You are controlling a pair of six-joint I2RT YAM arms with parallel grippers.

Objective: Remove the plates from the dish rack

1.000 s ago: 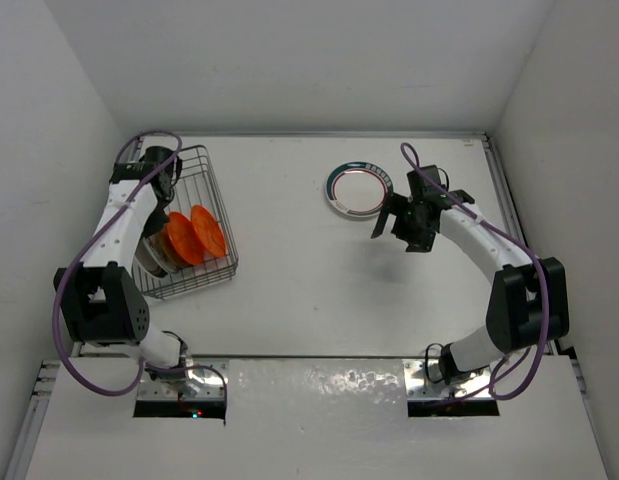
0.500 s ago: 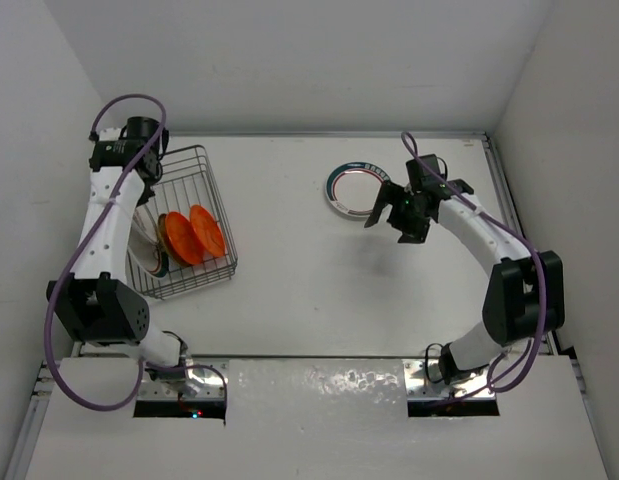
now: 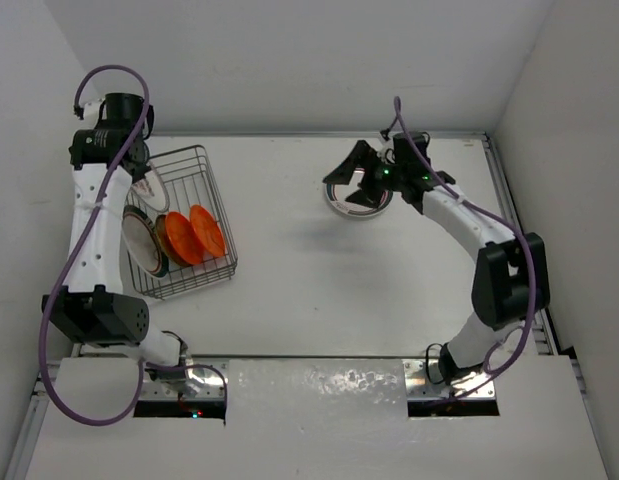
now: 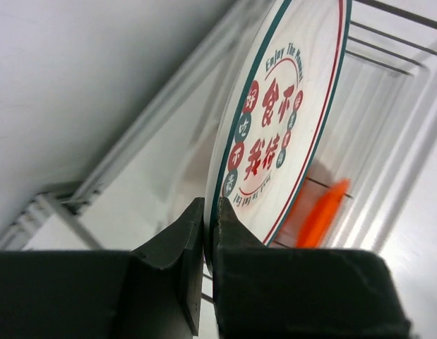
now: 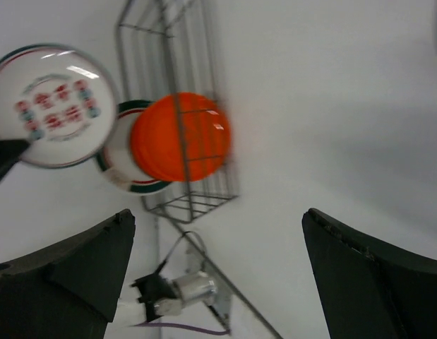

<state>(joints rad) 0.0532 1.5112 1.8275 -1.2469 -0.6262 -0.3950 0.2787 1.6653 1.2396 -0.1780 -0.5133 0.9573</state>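
Note:
My left gripper (image 3: pixel 139 176) is shut on the rim of a white plate (image 3: pixel 152 189) with a teal rim ring, raised over the back-left corner of the dish rack (image 3: pixel 211 178). The left wrist view shows the fingertips (image 4: pixel 209 212) pinching that plate (image 4: pixel 289 120), which carries red lettering. In the grey wire rack stand two orange plates (image 3: pixel 196 234) and a white teal-rimmed plate (image 3: pixel 139 240). Another teal-rimmed plate (image 3: pixel 361 207) lies flat on the table at the back right. Above it hangs my right gripper (image 3: pixel 357 175), open and holding nothing (image 5: pixel 217 215).
White walls close in the table on the left, back and right. The left arm's purple cable (image 3: pixel 59 290) loops beside the rack. The right wrist view looks across the table at the rack (image 5: pixel 197 198) and the left arm's base (image 5: pixel 179 289).
The left arm has lifted the white plate up out of the rack toward the back left. The right arm swung back and left over the plate on the table, jaws still wide.

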